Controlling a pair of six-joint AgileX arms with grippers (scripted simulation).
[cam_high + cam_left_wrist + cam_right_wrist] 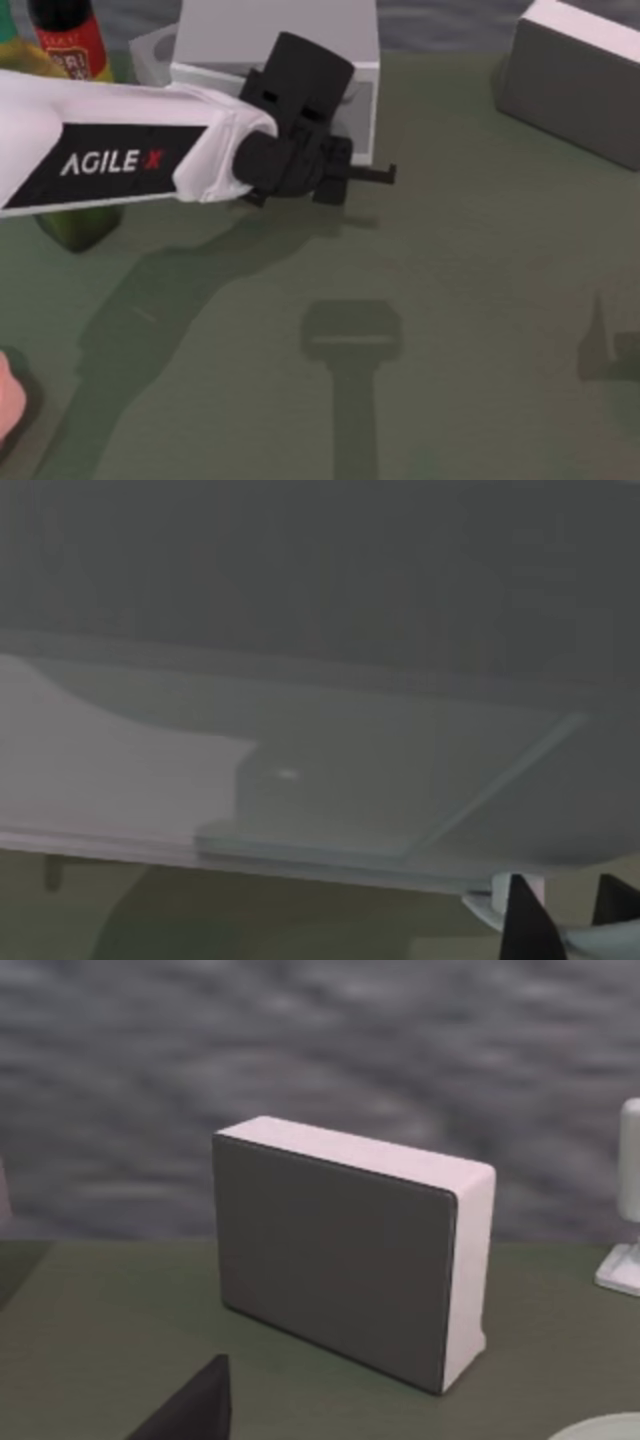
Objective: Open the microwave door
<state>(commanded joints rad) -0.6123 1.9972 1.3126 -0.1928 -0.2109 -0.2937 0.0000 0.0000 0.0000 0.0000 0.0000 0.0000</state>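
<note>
Left gripper at the microwave front.
Microwave sits at the table's far edge; fingers' spread unclear (door fills the wrist view); open tabletop toward the grey-and-white box.

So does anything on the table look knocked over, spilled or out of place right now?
Nothing stands out. The microwave and the grey-and-white box stand upright, and the left gripper is at the microwave's front.

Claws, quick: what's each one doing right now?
Left claw: at the microwave's front right corner; whether it is open or closed cannot be told.
Right claw: not seen in the top view; its state cannot be told.
</note>
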